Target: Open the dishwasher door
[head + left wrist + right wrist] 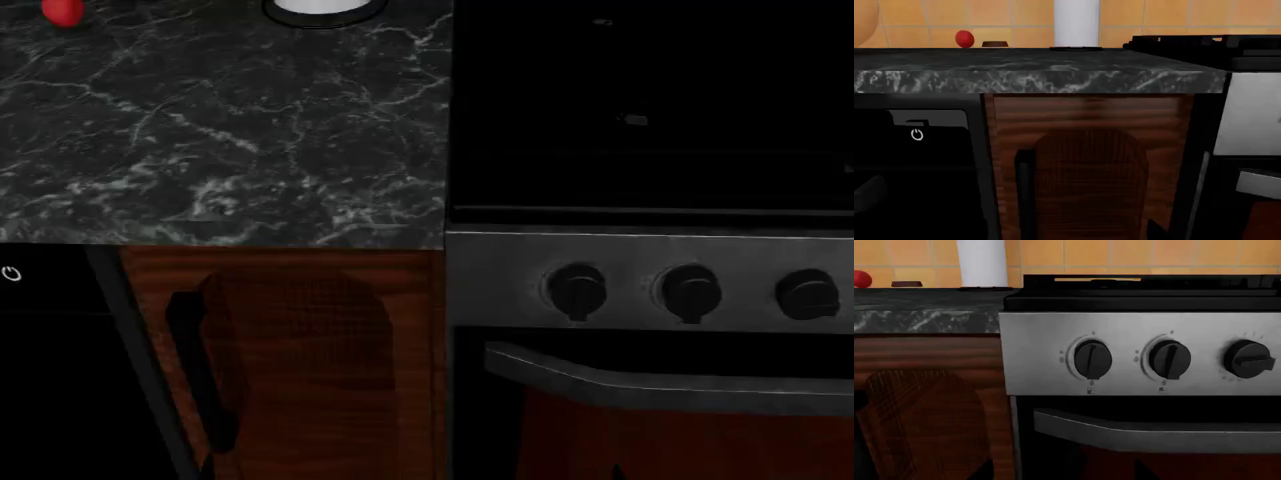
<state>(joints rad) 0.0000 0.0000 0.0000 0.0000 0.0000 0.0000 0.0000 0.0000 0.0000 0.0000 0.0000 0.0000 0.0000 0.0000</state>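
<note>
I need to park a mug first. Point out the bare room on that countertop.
The dark marble countertop is bare across its middle and front, from the stove edge leftward. Only the back edge is crowded: the white cylinder and red ball in the head view, plus a small brown object between them in the left wrist view.

My target, the glossy black dishwasher door panel (917,165), fills the lower left of my left wrist view, under the countertop edge. A white power symbol sits near its top, with a pale grey reflection patch just above it. It looks shut, with its face flush and upright beside the wood cabinet on its right. In my head view the same panel (47,380) is only a black sliver in the lower left corner, power symbol at the frame's left edge. Can't make out the handle bar or readout in any view.
</note>
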